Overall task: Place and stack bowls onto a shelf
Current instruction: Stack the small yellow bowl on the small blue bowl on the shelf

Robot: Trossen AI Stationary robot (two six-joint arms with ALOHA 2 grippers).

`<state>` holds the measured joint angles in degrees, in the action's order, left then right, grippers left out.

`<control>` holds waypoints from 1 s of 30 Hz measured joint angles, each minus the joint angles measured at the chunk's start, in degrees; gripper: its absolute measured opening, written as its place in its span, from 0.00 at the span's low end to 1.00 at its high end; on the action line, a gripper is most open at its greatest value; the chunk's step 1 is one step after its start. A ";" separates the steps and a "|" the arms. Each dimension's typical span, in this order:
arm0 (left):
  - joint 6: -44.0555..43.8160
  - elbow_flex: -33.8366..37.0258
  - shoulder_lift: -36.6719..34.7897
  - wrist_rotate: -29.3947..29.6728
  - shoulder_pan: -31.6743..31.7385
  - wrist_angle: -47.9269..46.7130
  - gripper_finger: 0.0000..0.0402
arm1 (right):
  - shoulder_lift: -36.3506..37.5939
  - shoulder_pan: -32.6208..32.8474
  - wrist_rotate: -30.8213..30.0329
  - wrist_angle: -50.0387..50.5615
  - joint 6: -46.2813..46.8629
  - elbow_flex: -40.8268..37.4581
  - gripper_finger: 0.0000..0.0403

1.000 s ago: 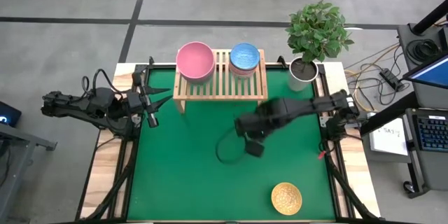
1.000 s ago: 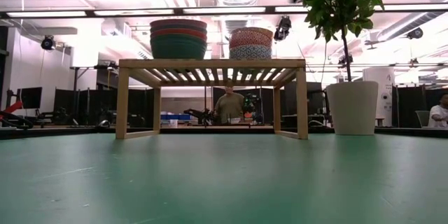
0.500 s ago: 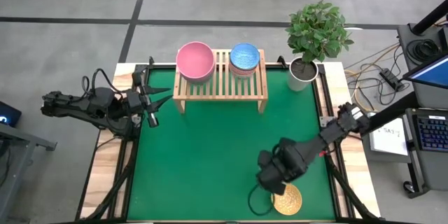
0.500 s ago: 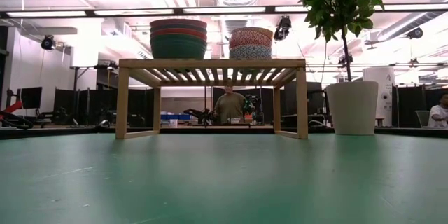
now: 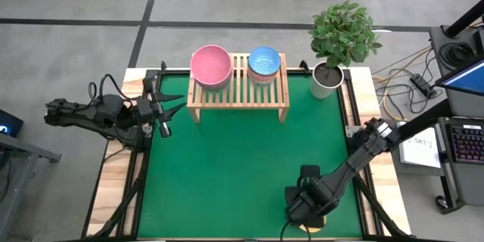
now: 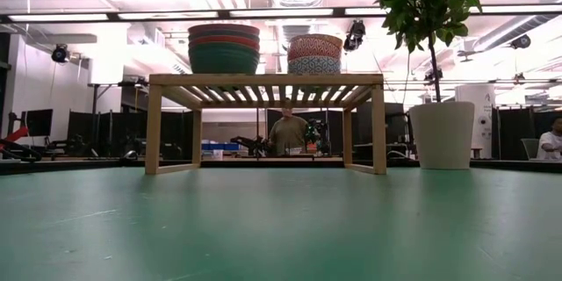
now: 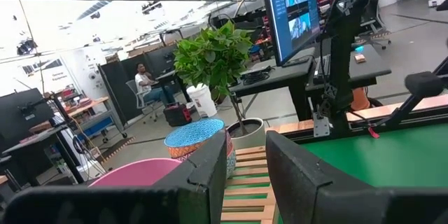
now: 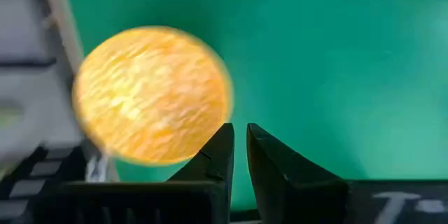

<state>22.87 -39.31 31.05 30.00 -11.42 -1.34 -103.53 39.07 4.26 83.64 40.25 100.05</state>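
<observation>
right pincer (image 8: 238, 143) reached yellow bowl (image 8: 150, 94)

A green-topped table (image 5: 219, 174) is carrying a light-wood shelf (image 5: 238, 91) at its far edge. A white plant pot (image 5: 327, 78) is standing just beside the shelf, and a yellow bowl (image 8: 150, 94) is lying, apparently flat, near the table's front edge.
</observation>
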 joint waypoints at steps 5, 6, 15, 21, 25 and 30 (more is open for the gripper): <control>0.00 0.00 0.00 0.00 0.00 0.00 0.21 | -0.22 0.05 -6.12 -0.50 0.43 -0.02 0.03; 0.00 0.00 0.00 0.00 0.00 0.00 0.21 | -0.22 0.03 -8.33 -0.49 1.25 -0.02 0.03; -0.02 0.00 0.00 0.00 0.00 0.00 0.21 | -0.22 -0.08 -10.26 -0.97 5.52 -0.48 0.23; -0.02 0.00 0.00 0.00 0.00 0.02 0.21 | -0.22 0.46 -8.89 -8.06 2.33 -5.18 0.36; -0.02 0.00 0.00 0.00 0.00 0.02 0.21 | -0.27 0.39 -5.85 -12.69 2.11 -10.49 0.36; -0.02 0.00 0.00 0.00 0.00 0.04 0.21 | -0.28 0.42 -5.71 -13.66 -0.61 -14.94 0.33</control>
<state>22.85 -39.31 31.05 30.00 -11.42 -1.30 -103.81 39.48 -1.45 69.98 39.65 85.11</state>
